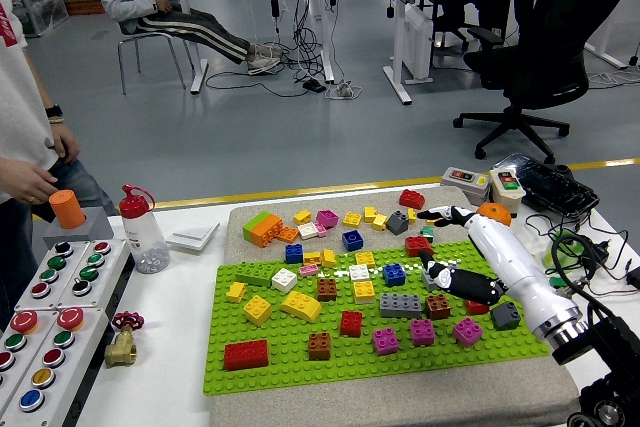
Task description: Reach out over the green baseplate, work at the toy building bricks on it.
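Note:
The green baseplate [300,372] lies on a beige mat [400,402] and carries several bricks. Among them are a red one [246,354], a long grey one [400,304], a blue one [394,274] and a dark grey one [505,315]. My right hand [437,243] reaches in from the lower right on a white forearm [520,277] and hovers over the plate's right part. It is open: the upper fingers [443,214] point left near a yellow brick [433,217], and the thumb [430,268] is low by a partly covered grey brick. A red brick [418,245] lies between them.
Loose bricks lie on the mat behind the plate, including an orange-green block [262,228]. A button panel [50,297], a bottle [140,232], an orange cylinder [68,209] and a brass valve [122,342] stand at the left. A person's hand [25,182] hangs at the left edge.

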Action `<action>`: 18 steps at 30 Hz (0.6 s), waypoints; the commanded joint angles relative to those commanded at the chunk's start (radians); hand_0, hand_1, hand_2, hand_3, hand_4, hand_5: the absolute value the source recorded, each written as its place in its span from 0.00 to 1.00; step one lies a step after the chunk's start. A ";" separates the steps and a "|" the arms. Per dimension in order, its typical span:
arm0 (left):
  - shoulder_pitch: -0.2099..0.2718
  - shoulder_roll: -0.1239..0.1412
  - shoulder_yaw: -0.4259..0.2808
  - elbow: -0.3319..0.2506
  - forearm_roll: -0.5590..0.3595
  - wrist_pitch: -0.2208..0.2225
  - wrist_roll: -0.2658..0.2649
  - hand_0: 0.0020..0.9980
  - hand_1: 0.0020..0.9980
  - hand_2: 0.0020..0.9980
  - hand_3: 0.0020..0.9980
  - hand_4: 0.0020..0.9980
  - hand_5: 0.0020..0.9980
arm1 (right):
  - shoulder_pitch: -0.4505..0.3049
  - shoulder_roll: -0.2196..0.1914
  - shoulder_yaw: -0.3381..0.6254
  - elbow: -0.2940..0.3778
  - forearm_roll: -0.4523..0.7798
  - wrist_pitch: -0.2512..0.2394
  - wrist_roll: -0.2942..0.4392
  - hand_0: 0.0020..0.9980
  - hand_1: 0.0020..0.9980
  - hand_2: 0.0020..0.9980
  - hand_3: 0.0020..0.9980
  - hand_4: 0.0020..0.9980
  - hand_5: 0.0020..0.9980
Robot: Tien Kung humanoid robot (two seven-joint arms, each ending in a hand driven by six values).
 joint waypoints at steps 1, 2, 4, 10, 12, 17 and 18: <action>0.000 0.000 0.000 0.000 0.000 0.000 0.000 0.68 0.63 0.63 0.51 0.41 1.00 | 0.004 0.000 -0.003 -0.002 -0.028 0.003 -0.004 0.75 0.73 0.73 0.73 0.65 0.20; 0.000 0.001 0.000 0.000 0.000 0.001 0.000 0.68 0.63 0.63 0.51 0.41 1.00 | 0.009 -0.001 -0.010 -0.005 -0.054 0.009 -0.010 0.75 0.73 0.73 0.73 0.65 0.20; 0.000 0.001 0.001 0.000 -0.001 0.002 0.000 0.68 0.63 0.63 0.51 0.41 1.00 | 0.020 -0.002 -0.023 -0.012 -0.091 0.022 -0.021 0.75 0.73 0.73 0.73 0.65 0.20; -0.001 0.003 0.001 0.000 -0.001 0.003 0.001 0.68 0.63 0.63 0.50 0.41 1.00 | 0.077 -0.007 -0.088 -0.046 -0.221 0.074 -0.067 0.75 0.72 0.71 0.73 0.67 0.19; -0.001 0.003 0.002 -0.001 -0.002 0.004 0.002 0.68 0.63 0.63 0.50 0.41 1.00 | 0.092 -0.007 -0.104 -0.055 -0.246 0.088 -0.079 0.75 0.72 0.71 0.73 0.67 0.19; -0.001 0.004 0.004 -0.001 -0.006 0.005 0.002 0.68 0.63 0.62 0.50 0.41 1.00 | 0.143 -0.001 -0.151 -0.088 -0.293 0.160 -0.127 0.76 0.72 0.71 0.74 0.72 0.23; -0.001 0.004 0.005 -0.001 -0.008 0.005 0.001 0.68 0.63 0.62 0.50 0.41 1.00 | 0.154 0.002 -0.159 -0.096 -0.300 0.171 -0.134 0.76 0.72 0.71 0.74 0.72 0.23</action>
